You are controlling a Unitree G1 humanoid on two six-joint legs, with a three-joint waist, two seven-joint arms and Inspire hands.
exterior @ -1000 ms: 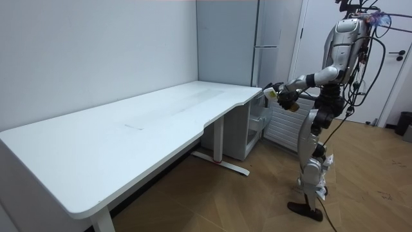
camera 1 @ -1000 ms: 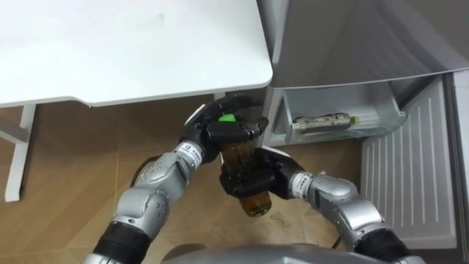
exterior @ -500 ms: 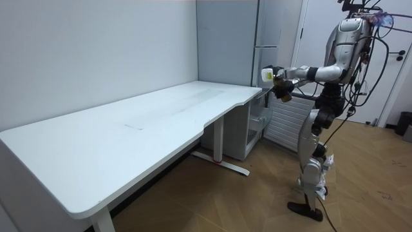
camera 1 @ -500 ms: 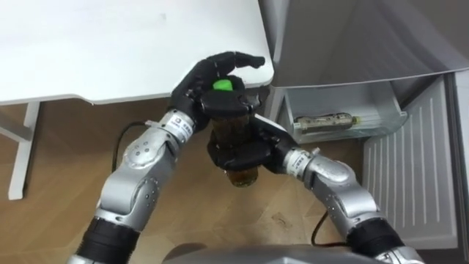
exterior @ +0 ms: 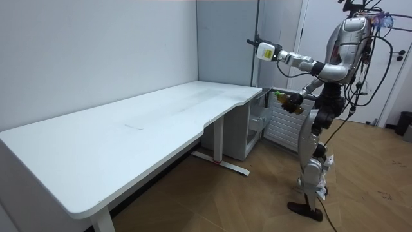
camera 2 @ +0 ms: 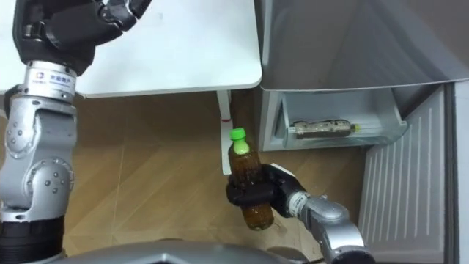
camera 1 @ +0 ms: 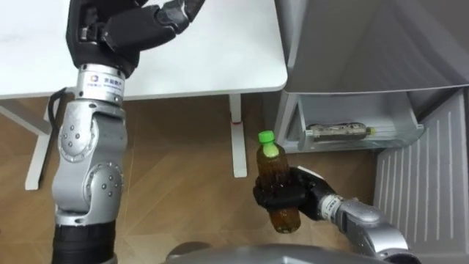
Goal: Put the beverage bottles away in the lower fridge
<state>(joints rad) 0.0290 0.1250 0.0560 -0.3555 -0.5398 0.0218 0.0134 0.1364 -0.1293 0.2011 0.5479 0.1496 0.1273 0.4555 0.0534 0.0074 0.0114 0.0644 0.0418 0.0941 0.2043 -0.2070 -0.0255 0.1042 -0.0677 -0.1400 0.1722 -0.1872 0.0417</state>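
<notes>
Table (camera 1: 205, 51) sat left of fridge (camera 1: 366, 44). Lying bottle (camera 1: 335, 132) rested in fridge's lower drawer (camera 1: 293, 121); upright bottle (camera 1: 275, 176), in right hand (camera 1: 282, 199), before fridge.

We list, by material:

- **Tea bottle** (camera 1: 277, 183): clear glossy plastic with a smooth green plastic cap.
- **Right hand** (camera 1: 282, 202), curled round the tea bottle: matt black plastic.
- **Left hand** (camera 1: 121, 33), at eleven o'clock: the same matt black.
- **Desk top** (camera 1: 212, 51): smooth, matt white.
- **Floor** (camera 1: 183, 161): wood parquet with a low sheen.
- **Fridge drawer** (camera 1: 359, 144), at three o'clock: translucent white plastic.
</notes>
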